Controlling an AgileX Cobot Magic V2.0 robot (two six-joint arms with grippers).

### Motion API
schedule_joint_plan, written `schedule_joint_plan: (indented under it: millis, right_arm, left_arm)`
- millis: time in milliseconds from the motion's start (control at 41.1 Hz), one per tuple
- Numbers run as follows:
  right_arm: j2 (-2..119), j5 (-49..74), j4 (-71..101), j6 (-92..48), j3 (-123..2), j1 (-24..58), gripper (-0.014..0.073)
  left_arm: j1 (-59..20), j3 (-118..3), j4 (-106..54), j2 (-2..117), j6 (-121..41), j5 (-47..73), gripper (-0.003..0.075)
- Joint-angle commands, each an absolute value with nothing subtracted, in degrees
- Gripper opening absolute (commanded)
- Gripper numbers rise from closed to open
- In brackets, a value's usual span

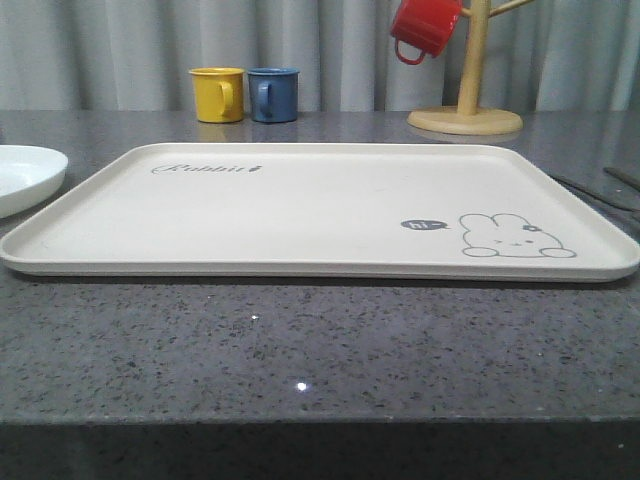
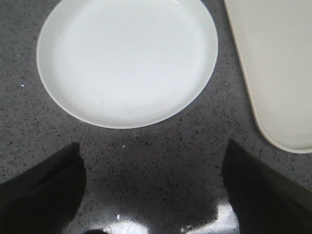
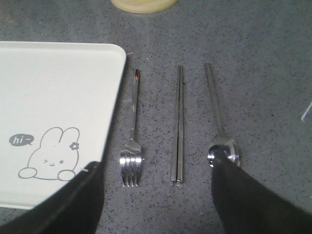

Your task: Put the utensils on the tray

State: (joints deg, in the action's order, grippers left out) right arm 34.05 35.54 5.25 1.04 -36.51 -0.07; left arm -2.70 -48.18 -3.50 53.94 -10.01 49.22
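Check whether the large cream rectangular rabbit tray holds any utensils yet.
Empty. The large cream rectangular rabbit tray is bare; the silver fork, chopsticks and spoon lie on the grey countertop beside it.

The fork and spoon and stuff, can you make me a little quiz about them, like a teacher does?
1. True or false: the fork already lies on the tray.
2. Which piece of cutlery lies between the other two on the counter? A) the spoon B) the chopsticks C) the fork
3. Fill in: the cup hanging from the wooden mug tree is coloured ____.

Key:
1. False. It lies on the grey counter beside the tray, whose surface is bare in the front view.
2. B. The fork is nearest the tray, the spoon farthest.
3. Red. The red cup hangs there; the yellow cup and blue cup stand on the counter.
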Motion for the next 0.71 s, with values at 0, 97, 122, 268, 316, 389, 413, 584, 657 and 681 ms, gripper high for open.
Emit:
schedule_joint_plan:
  millis: [0, 97, 122, 268, 316, 389, 413, 584, 657, 681]
  right_arm:
    - [34.42, 31.76, 5.3, 0.87, -37.99, -0.37, 0.05]
    - [34.42, 31.87, 5.3, 0.87, -37.99, -0.37, 0.05]
    - [34.42, 31.87, 5.3, 0.87, -37.99, -0.37, 0.05]
    - [34.42, 31.87, 5.3, 0.87, -37.99, -0.37, 0.05]
    - [34.42, 31.93, 5.3, 0.87, -37.99, -0.37, 0.05]
    - [34.42, 31.93, 5.3, 0.87, -37.99, -0.37, 0.05]
    - [34.42, 31.93, 5.3, 0.87, -37.99, -0.37, 0.05]
    - [34.42, 31.93, 5.3, 0.87, -37.99, -0.37, 0.05]
    - [34.42, 31.93, 5.3, 0.87, -37.99, -0.37, 0.05]
    - [34.42, 31.93, 5.3, 0.87, -37.99, -0.37, 0.05]
  left_arm:
    - [-0.85, -51.73, -3.63, 58.23, -9.74, 47.18, 0.0554]
    - [4.67, -53.32, -4.5, 62.97, -10.05, 46.44, 0.0554]
    - [5.85, -53.78, -5.15, 64.25, -10.34, 46.15, 0.0554]
    - [13.44, -55.81, -13.14, 70.0, -17.29, 45.6, 0.0554]
    - [15.8, -56.38, -16.54, 71.6, -19.93, 45.49, 0.0554]
    - [18.6, -57.61, -23.02, 74.5, -24.69, 45.38, 0.0554]
    - [19.31, -58.01, -24.61, 75.27, -25.83, 45.38, 0.0554]
    - [21.55, -61.29, -32.21, 80.89, -30.89, 44.74, 0.0554]
    - [21.55, -62.8, -32.79, 83.34, -30.81, 44.87, 0.0545]
    - [21.55, -63.2, -32.8, 83.95, -30.92, 45.05, 0.054]
